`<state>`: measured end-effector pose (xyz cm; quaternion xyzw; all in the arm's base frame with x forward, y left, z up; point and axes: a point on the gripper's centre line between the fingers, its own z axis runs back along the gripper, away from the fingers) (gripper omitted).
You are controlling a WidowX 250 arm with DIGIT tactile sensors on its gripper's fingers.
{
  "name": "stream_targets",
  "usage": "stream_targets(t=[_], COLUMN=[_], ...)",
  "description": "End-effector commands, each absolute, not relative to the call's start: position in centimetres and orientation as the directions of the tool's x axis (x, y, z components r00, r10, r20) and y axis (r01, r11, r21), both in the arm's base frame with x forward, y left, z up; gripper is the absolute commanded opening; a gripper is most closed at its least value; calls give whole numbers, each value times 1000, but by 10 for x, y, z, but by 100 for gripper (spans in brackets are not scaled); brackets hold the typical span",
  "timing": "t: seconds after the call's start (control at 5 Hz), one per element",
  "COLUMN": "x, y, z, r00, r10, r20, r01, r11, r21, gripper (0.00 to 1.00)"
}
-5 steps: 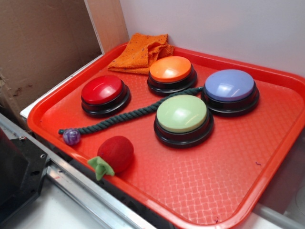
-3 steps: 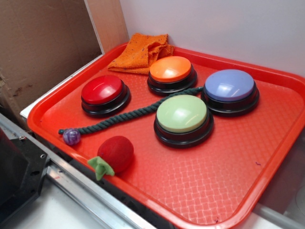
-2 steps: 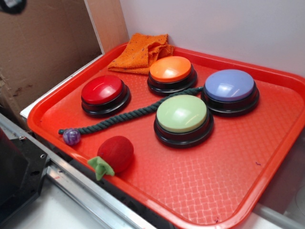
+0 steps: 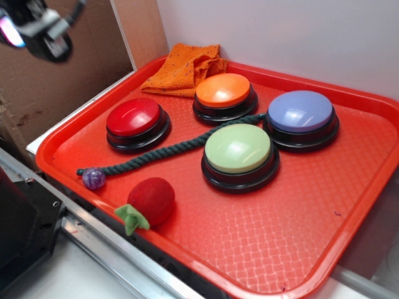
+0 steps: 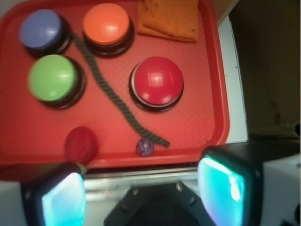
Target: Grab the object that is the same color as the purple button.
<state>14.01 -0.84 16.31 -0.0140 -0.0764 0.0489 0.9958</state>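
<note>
Your gripper point(image 5: 141, 197) hung high above the near edge of the red tray point(image 4: 299, 243), showing only in the upper left corner of the exterior view, well apart from everything on it; in the wrist view its two fingers point(image 5: 221, 188) stood wide apart at the lower corners of the frame with nothing between them. The purple button point(image 4: 301, 112) sat at the right of the exterior view, and the thing matching it was the small purple ball point(image 4: 93, 178), resting on the tray floor near the left rim, touching or just beside the end of the dark green rope point(image 4: 168, 149). In the wrist view the ball point(image 5: 145, 147) lay low and near the centre, just left of the rope's end. To do this approach well, you needed to bring the gripper down over the ball with the open jaws straddling it, turned so that neither finger landed on the rope or the tray rim. The red plush fruit point(image 4: 151, 199) lay close on the other side, so a narrow, centred descent probably mattered. Being small and round, the ball would likely roll if nudged; closing low and evenly looked safest.
</note>
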Motion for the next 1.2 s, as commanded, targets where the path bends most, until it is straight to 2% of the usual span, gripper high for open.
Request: stream_targets(t=[0.0, 0.2, 0.4, 1.0], x=[155, 155, 150, 136], y=[-2, -3, -6, -10], z=[103, 73, 55, 16], r00=[976, 974, 962, 933], r10=[198, 228, 268, 346], r20=[87, 9, -44, -95], r01=[-197, -228, -267, -337], r11=[980, 973, 963, 936], r21=[-22, 23, 30, 101], gripper=[100, 100, 100, 100])
